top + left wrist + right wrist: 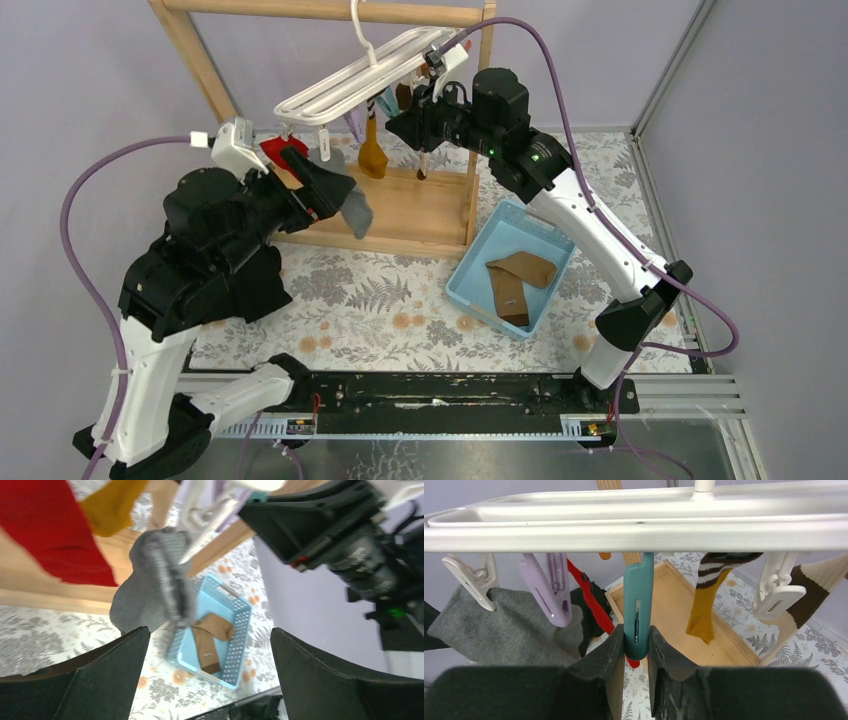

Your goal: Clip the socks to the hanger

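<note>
Two of the socks are not on the hanger (345,85) yet: the tan sock (527,266) and the darker brown sock (510,298) lie overlapping in the blue basket (240,630) on the right, well apart from both arms. Your right gripper (636,635) is closed on the teal clip (638,595) under the middle of the hanger, and your left gripper (209,630) is wide open and holding nothing, just beside the hanging grey sock (358,212). That sock is your first hazard, since a finger catching it as the left arm swings toward the basket could drag it out of its white clip (471,577) or tug the whole frame. The hanger hangs only by its hook and already sits tilted, so any pull on the teal clip could swing it and throw off your aim. You cannot tell from here whether the clip's mouth is actually open, and a sock pushed at a shut mouth would simply drop. The purple clip (549,587) and the red sock (589,595) crowd the teal one on its left, leaving little room to feed fabric in. The table wears a pale cloth (370,290) printed with ferns and flowers, the wooden rail stand (420,215) sits at its far side, and plain lavender-grey walls close in the left, far and right sides
</note>
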`<state>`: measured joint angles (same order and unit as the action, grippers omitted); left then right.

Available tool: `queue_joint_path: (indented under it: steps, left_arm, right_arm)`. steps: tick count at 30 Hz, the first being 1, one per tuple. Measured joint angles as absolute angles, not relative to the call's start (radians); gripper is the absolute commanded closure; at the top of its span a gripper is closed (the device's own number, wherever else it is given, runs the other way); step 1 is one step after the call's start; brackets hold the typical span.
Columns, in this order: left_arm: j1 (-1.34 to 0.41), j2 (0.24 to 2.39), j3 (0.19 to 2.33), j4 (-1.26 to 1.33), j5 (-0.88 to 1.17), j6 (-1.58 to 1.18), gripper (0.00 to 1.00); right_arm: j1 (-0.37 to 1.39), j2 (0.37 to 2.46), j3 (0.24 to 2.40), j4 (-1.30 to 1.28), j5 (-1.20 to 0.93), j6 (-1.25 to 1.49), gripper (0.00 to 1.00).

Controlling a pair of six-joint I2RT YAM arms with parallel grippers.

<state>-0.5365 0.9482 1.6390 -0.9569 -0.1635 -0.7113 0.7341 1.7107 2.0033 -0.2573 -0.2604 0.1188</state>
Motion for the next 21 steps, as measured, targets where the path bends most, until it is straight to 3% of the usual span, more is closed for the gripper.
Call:
queue_joint_path:
  steps: [9,21]
  left_arm:
    - [-0.537,1.02,1.755,-0.961,0.084,-0.766,0.02]
    - [-0.537,1.063,1.682,-0.695,0.081,-0.862,0.02]
  right_arm:
    - [0.73,1.71,1.986,-0.228,-0.284,0.139,1.0]
    - [0.727,1.701,1.971,-0.227,-0.3,0.144,1.0]
